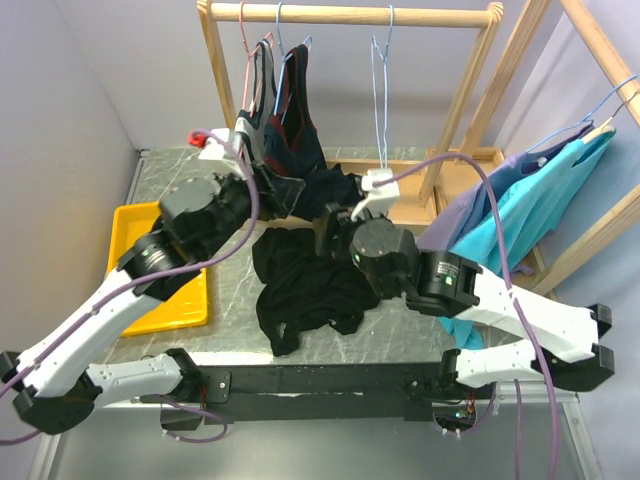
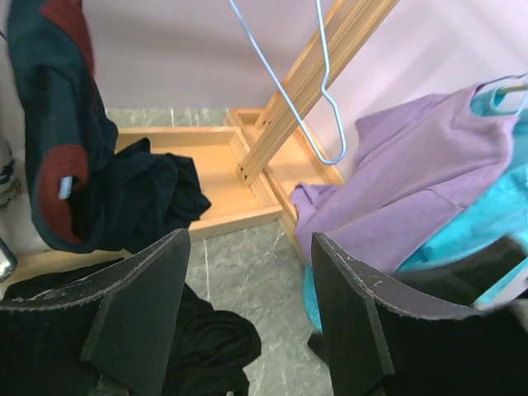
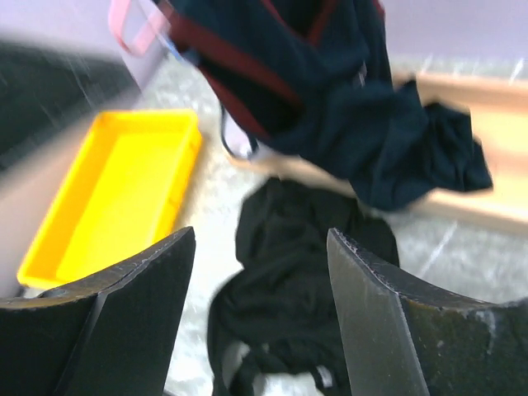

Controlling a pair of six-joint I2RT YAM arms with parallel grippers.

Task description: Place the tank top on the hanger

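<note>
The black tank top (image 1: 305, 285) lies crumpled on the marble table between the arms. It also shows in the right wrist view (image 3: 305, 289) and at the lower left of the left wrist view (image 2: 198, 346). The light-blue wire hanger (image 1: 382, 100) hangs bare from the wooden rail; it shows in the left wrist view too (image 2: 280, 86). My left gripper (image 1: 285, 195) is open and empty (image 2: 252, 272), held above the table behind the tank top. My right gripper (image 1: 325, 225) is open and empty (image 3: 260, 264), high above the tank top's far edge.
A wooden rack (image 1: 350, 15) stands at the back with a red-trimmed dark top (image 1: 290, 110) hanging on the left. A dark garment (image 1: 335, 185) lies on the rack's wooden base (image 2: 223, 177). A yellow tray (image 1: 150, 260) sits at the left. Purple (image 1: 470, 205) and teal (image 1: 530, 210) garments hang at the right.
</note>
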